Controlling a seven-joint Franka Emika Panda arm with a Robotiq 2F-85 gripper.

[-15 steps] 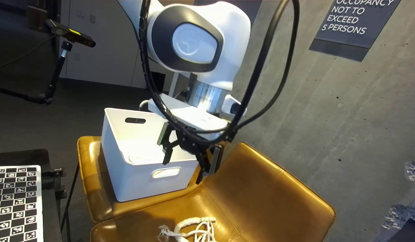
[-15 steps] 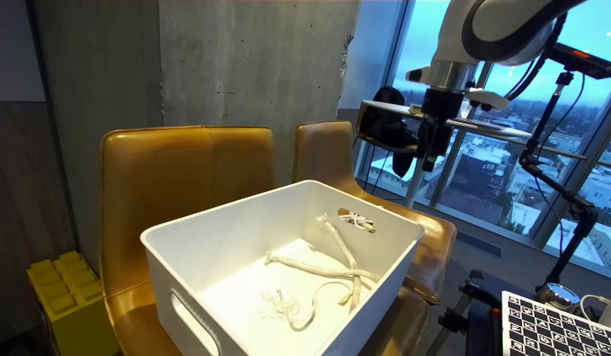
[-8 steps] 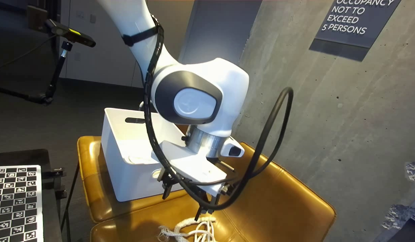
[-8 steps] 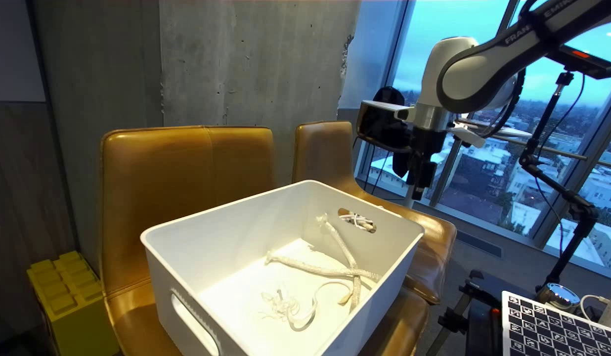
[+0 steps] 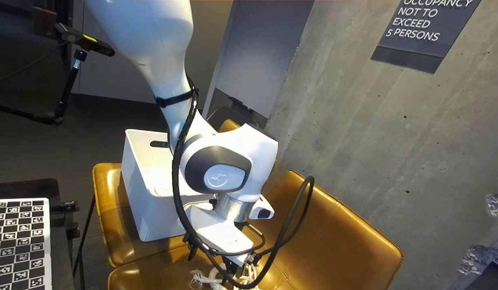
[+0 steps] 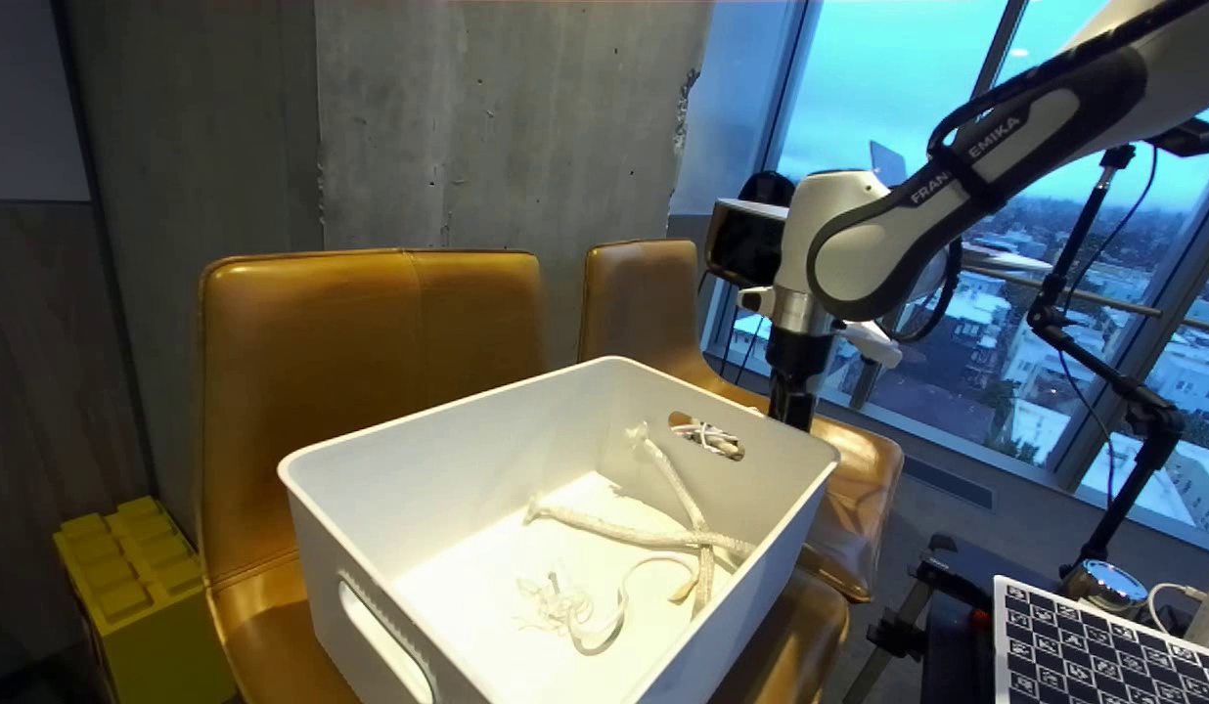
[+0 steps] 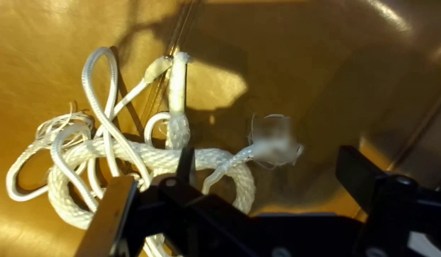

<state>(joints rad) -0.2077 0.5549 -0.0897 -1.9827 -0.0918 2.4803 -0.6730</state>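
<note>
Tan leather of a chair seat [image 7: 45, 64] fills the wrist view, crossed by a stitched seam [image 7: 182, 23] at eleven o'clock from the gripper [image 7: 268, 162]. Its black fingers [image 7: 359, 176] stand wide apart with nothing gripped; the gap between them spans shadowed leather and one frayed rope end [image 7: 274, 148], partly blurred. In an exterior view the seat's backrest [image 5: 329, 229] rises between two and three o'clock from the gripper, and a white bin [image 5: 160, 217] stands between ten and eleven, on the neighbouring chair [image 5: 108, 193].

White rope [image 7: 160, 157] lies on the seat, mostly at nine o'clock from the gripper: a thick braided coil with thinner cord [image 7: 87, 78] looped over it. One stiff pale end [image 7: 177, 85] points toward twelve, while the frayed end reaches into the gap. The finger at nine o'clock overlaps the coil in the wrist view; whether they touch cannot be told.

An exterior view shows the gripper at two o'clock from the bin's middle, its fingertips hidden behind the bin's wall [image 6: 776, 489]. Rope lengths [image 6: 624, 533] lie inside the bin, two of them crossing toward three o'clock. At four o'clock of that view a board of printed markers [image 6: 1103, 640] juts in. Farther off stand a concrete wall [image 6: 507, 127], about eleven o'clock, and tall windows [image 6: 859, 88] between one and two.
</note>
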